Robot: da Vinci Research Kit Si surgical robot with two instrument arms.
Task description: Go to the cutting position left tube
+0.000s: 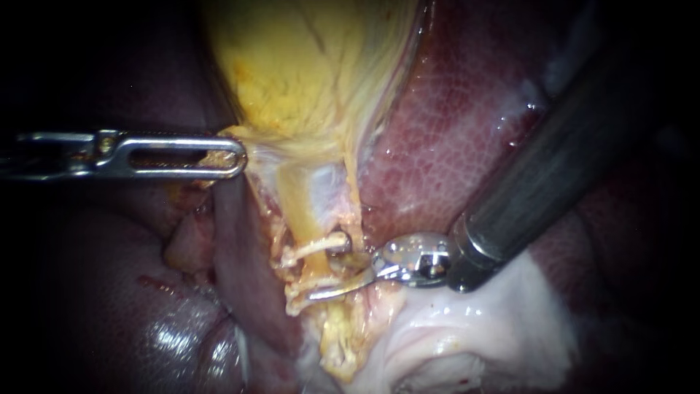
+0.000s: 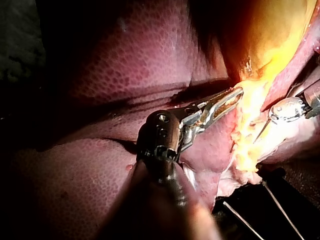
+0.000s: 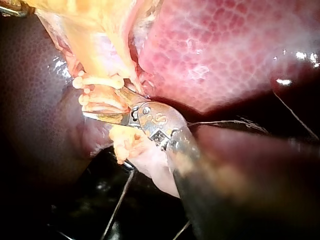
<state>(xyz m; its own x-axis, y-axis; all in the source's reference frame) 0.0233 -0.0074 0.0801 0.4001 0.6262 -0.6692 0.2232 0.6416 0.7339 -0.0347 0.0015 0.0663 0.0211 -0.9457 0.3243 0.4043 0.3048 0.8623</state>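
Left tube (image 1: pixel 297 208): yellow, upright, taut

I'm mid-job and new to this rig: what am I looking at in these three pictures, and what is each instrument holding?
Two thin robot instruments work on a pig's liver and the yellow gallbladder. The endoscope view looks closely at the tissue; the other two views come from cameras on each instrument's arm. The left instrument, entering from the left, is clamped on the gallbladder's lower edge. The right instrument, from the upper right, ends in thin curved blades. They stand open around pale stringy tissue below the gallbladder, gripping nothing. Which tube that is, I cannot tell.
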